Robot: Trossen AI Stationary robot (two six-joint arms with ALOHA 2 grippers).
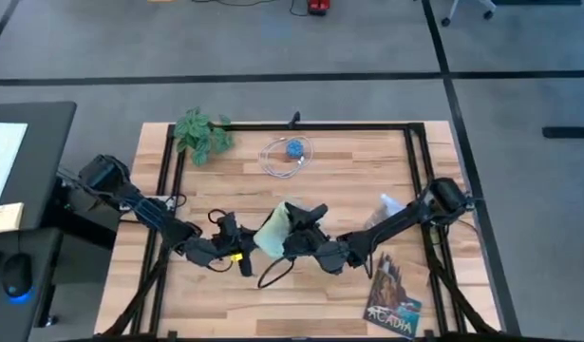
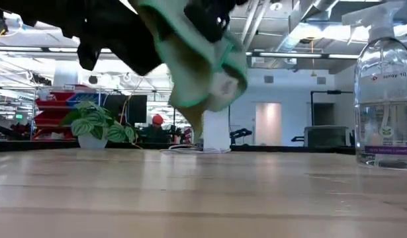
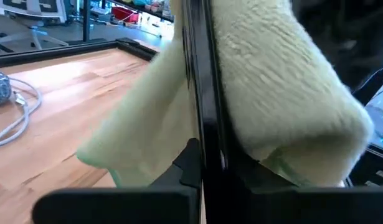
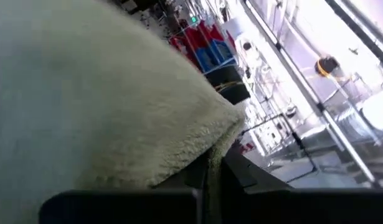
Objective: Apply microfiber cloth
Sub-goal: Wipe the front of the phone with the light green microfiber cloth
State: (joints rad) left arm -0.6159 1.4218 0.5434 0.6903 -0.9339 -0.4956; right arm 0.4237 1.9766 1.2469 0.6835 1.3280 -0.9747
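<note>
Workshop floor, grey with dark tape lines, surrounds one wooden table (image 1: 273,285) edged by a black frame.

Left arm: reaches in from the table's left side, its gripper (image 1: 236,249) low over the middle of the board, just beside the cloth. The left wrist view shows a thin black slab (image 3: 203,93) standing on edge between that arm's own fingers, so the jaws are closed on it; the cloth is draped against both of its faces.

Right arm: reaches in from the right side, its gripper (image 1: 301,228) meeting the left one at the table's centre. The right wrist view has cloth bunched over and between the fingers, jaws pinched on it.

Microfiber cloth (image 1: 273,231): pale sage green, fluffy, held up off the wood between the two grippers; in the low view it hangs clear of the tabletop as a bundle (image 2: 203,66), a small white tag on its lower fold.

Spray bottle (image 2: 385,99): clear, upright, near the right edge.

Potted plant (image 1: 202,135): green leaves, far left corner.

Booklet (image 1: 393,296): printed cover, lying flat at the near right.

Cable (image 1: 284,157): white, coiled at the far side around a small blue object.
</note>
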